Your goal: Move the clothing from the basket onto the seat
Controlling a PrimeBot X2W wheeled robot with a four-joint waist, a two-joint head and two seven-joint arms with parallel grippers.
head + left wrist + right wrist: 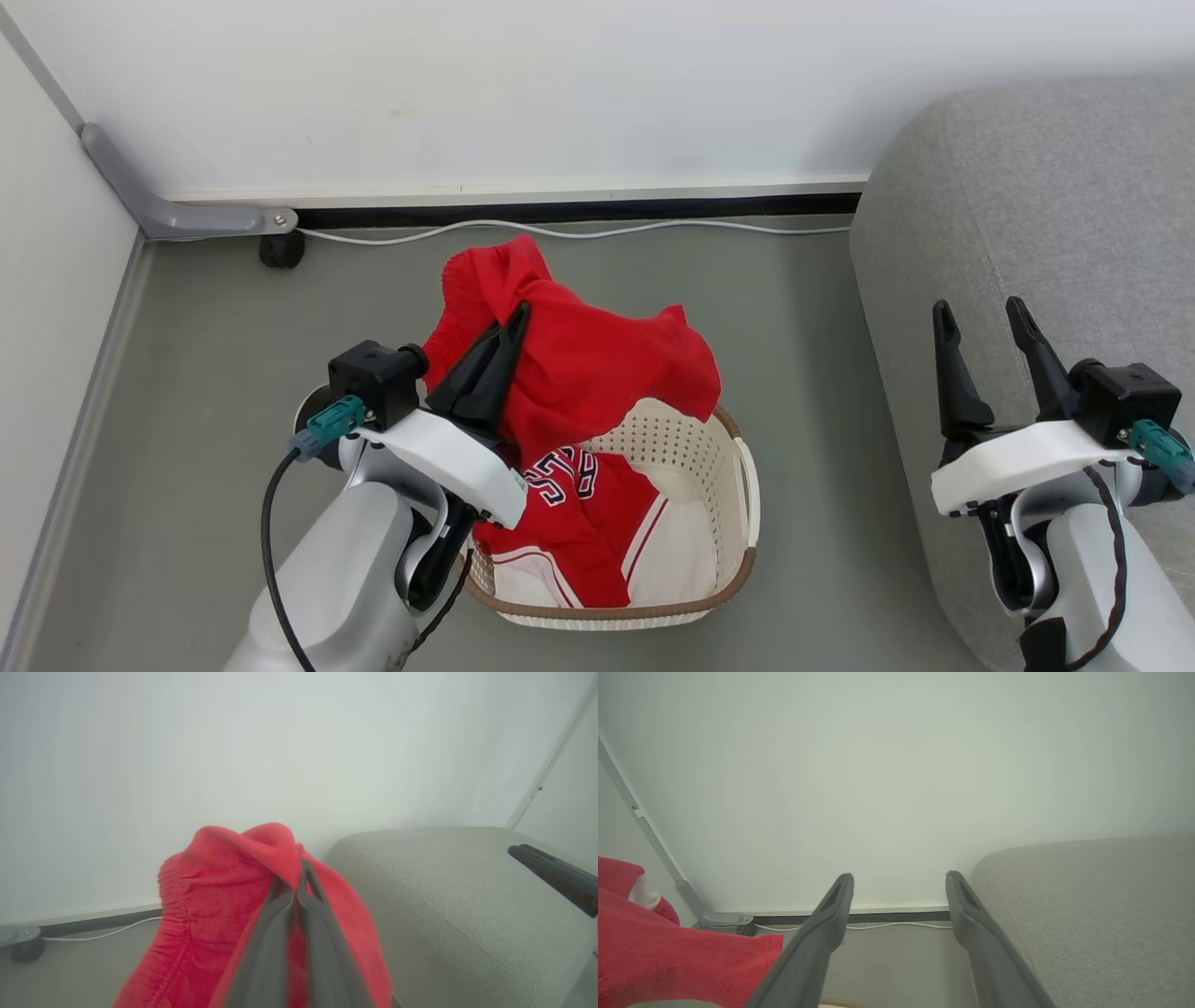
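My left gripper (516, 317) is shut on a plain red garment (597, 364), holding it up above the basket (728, 583); the cloth drapes down from the fingertips over the basket's far side. In the left wrist view the closed gripper (299, 868) pinches the same red garment (201, 905). Inside the cream basket lie a red jersey with dark letters (569, 509) and a white piece (681, 551). The grey seat (1036, 215) stands on the right. My right gripper (982, 322) hovers open over the seat's left part, with nothing between its fingers (833, 900).
A white wall with a dark skirting strip and a white cable (579, 229) runs behind the basket. A grey metal bracket (177, 219) and a black caster (282, 250) sit in the left corner. Grey floor (215, 373) surrounds the basket.
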